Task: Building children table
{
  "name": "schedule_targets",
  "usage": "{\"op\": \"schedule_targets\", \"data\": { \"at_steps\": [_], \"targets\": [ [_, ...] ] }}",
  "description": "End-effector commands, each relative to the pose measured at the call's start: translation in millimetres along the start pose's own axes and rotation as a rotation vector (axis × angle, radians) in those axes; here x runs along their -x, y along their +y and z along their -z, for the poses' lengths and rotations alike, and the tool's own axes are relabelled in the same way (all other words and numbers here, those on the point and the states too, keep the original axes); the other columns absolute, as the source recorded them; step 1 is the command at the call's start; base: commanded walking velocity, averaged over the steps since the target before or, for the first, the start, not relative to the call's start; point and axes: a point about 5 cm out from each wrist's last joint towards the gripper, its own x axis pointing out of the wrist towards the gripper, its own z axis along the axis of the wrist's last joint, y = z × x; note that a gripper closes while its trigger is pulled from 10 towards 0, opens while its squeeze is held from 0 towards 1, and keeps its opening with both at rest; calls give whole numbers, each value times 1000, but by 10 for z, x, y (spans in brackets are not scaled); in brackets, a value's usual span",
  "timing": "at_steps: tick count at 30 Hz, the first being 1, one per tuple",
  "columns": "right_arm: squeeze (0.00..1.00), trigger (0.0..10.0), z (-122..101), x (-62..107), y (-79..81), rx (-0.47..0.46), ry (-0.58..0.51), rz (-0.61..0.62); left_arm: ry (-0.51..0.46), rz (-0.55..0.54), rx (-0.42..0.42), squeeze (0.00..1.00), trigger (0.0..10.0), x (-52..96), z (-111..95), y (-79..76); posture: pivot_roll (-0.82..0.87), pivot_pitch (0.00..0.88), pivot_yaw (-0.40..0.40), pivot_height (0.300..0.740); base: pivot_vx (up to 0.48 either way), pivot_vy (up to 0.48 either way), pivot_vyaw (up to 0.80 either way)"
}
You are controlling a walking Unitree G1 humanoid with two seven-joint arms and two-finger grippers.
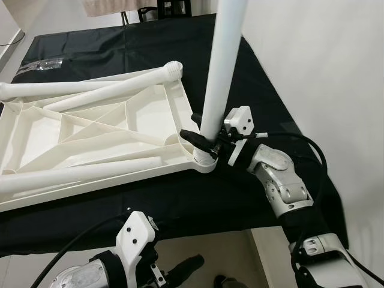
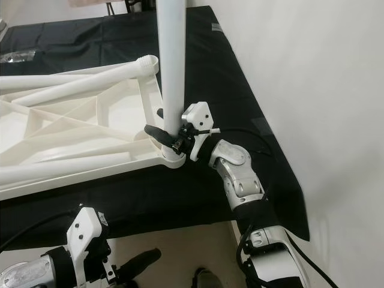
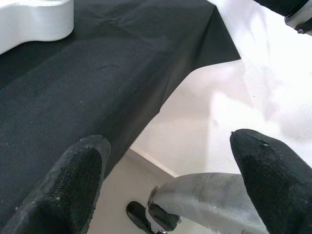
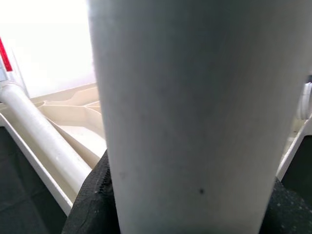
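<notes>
Black cloth [image 1: 150, 36] is carrying the upturned tabletop [image 1: 90, 132].
Upright leg [image 1: 219, 78] is being clamped by right gripper [image 1: 207, 141] over the 3 o'clock corner socket [image 1: 206, 161]; left gripper [image 3: 165, 170] is being held open, idle.

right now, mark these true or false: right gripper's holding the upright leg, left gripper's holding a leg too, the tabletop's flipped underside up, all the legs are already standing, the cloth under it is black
1. The right gripper grips the upright white leg near its base: true.
2. The left gripper holds a leg too: false. Its fingers are open and hold nothing, low at the cloth's near edge.
3. The tabletop lies underside up, ribs showing: true.
4. All legs are standing: false. One stands; other loose legs lie flat on the tabletop.
5. The cloth beneath is black: true.
</notes>
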Motion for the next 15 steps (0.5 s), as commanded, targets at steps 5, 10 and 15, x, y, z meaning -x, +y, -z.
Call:
{"op": "schedule_targets", "data": {
  "at_steps": [5, 10, 15],
  "targets": [
    [0, 10000, 214, 9, 286, -37, 84, -256, 10, 11, 2, 0, 10000, 28, -14, -44, -1, 291, 11, 740, 0, 0, 0],
    [0, 10000, 256, 19, 282, 39, 154, -340, 10, 13, 4, 0, 10000, 33, -18, -52, 1, 296, 8, 740, 0, 0, 0],
    [0, 10000, 293, 70, 275, 43, 220, -428, 9, 10, 5, 0, 10000, 39, -21, -56, 3, 300, 5, 740, 0, 0, 0]
  ]
}}
